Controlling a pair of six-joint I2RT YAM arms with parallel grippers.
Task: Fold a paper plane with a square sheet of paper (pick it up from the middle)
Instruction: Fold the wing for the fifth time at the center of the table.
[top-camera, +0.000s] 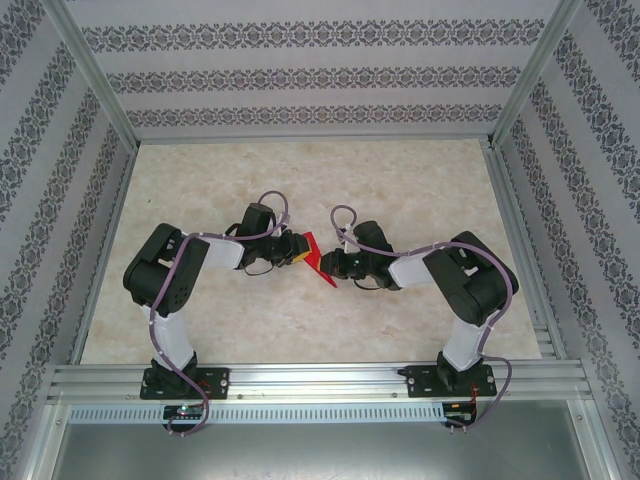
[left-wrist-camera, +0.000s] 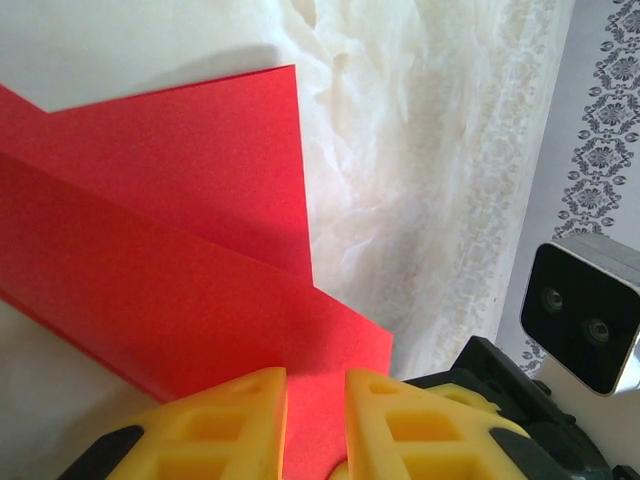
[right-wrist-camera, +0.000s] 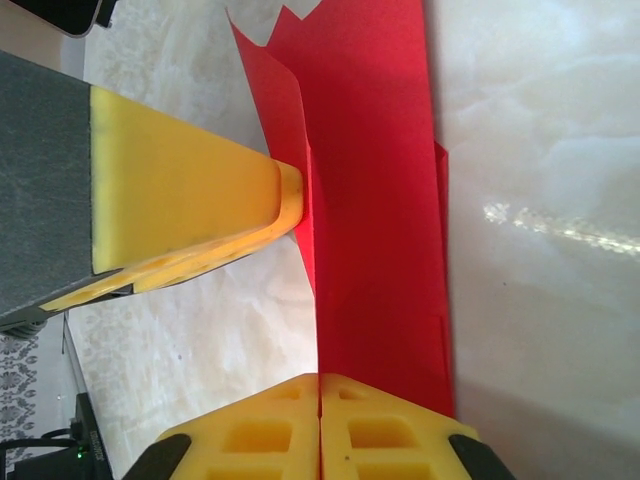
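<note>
the folded red sheet (top-camera: 316, 258) is over the middle of the surface (top-camera: 300, 170), long axis 11 to 5 — your left fingers (left-wrist-camera: 225, 425) are part open at it from 9 o'clock, right fingers (right-wrist-camera: 250, 440) closed at its 4 o'clock end.

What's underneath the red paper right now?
The pale marbled tabletop shows around the folded red paper. The patch directly beneath the sheet is covered, so anything lying there cannot be seen.
</note>
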